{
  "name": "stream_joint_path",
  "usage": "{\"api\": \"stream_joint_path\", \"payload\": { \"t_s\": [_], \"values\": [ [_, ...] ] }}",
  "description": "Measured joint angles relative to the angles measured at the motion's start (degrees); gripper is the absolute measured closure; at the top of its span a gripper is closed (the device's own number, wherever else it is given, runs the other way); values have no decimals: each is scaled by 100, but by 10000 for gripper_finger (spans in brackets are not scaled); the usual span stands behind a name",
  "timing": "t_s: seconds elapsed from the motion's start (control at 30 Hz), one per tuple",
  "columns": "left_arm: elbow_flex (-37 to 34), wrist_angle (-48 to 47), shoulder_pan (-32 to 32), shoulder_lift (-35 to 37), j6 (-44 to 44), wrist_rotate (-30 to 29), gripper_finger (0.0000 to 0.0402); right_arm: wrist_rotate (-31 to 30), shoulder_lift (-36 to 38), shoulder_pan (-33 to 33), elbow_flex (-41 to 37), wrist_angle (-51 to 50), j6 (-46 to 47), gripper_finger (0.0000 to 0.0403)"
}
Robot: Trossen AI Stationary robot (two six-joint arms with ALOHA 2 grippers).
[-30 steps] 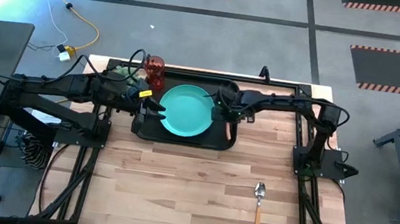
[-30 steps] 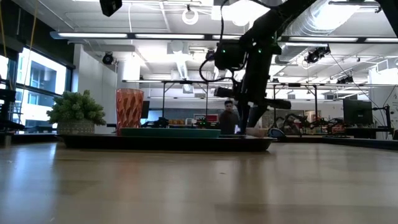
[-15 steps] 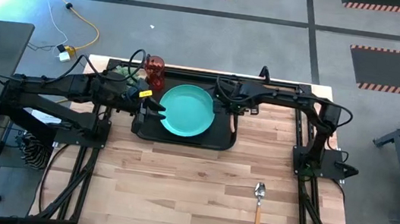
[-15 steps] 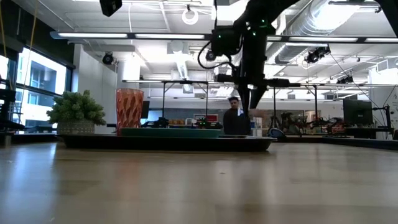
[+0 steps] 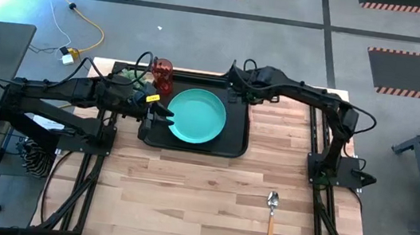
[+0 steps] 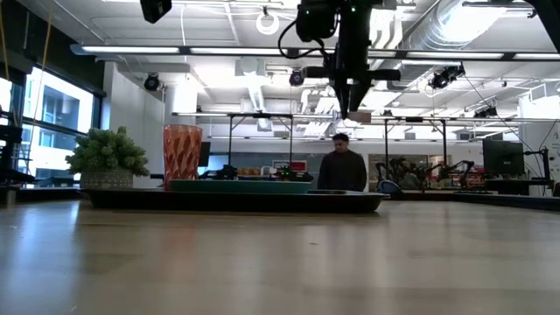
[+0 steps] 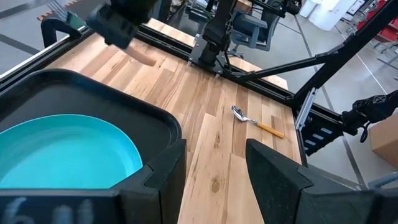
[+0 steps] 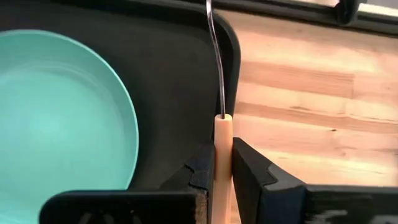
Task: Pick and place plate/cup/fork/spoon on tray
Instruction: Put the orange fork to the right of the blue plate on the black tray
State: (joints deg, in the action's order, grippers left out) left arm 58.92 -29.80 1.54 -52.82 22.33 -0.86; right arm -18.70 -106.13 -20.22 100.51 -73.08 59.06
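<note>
Fork [image 8: 221, 134] clamped in right gripper [image 8: 221, 167] above tray [image 5: 232, 146] edge.
Plate [image 5: 196, 116] and cup [image 5: 162, 70] on tray; left gripper [image 7: 214, 163] open beside plate.

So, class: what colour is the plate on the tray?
Teal, or turquoise; the plate on the black tray shows best in the high view.

fork [image 8: 219, 93] tines cut off, left hand [image 5: 164, 113] partly hidden

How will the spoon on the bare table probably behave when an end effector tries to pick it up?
The spoon lies flat on the wood table, so its thin handle probably leaves little to grip. It looks stiff and light. The rounded metal bowl may be slippery and let it pivot if pushed.
</note>
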Motion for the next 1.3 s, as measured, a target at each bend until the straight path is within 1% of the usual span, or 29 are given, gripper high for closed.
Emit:
{"api": "stream_joint_path", "payload": {
  "t_s": [0.13, 0.23, 0.4, 0.67, 0.93, 1.1, 1.3],
  "values": [
    [0, 0, -1, 1, -12, 0, 245, -10, 0, -49, 109, -88, 14, 379],
    [0, 2, 0, 1, -115, 1, 245, 99, -103, -49, 109, -134, 91, 380],
    [0, 7, -2, 2, -149, 2, 245, 531, -594, 84, 103, -199, 40, 380],
    [0, 8, -1, 0, -145, 2, 245, 813, -1203, 369, 100, -318, 109, 380],
    [0, 9, -2, 2, -146, 2, 245, 814, -1619, 537, 100, -280, 498, 380],
    [-2, 7, -2, 1, -149, 2, 245, 806, -1883, 566, 99, -275, 547, 380],
    [-2, 7, -2, 0, -149, 2, 245, 613, -2077, 564, 98, -208, 799, 380]
  ]
}}
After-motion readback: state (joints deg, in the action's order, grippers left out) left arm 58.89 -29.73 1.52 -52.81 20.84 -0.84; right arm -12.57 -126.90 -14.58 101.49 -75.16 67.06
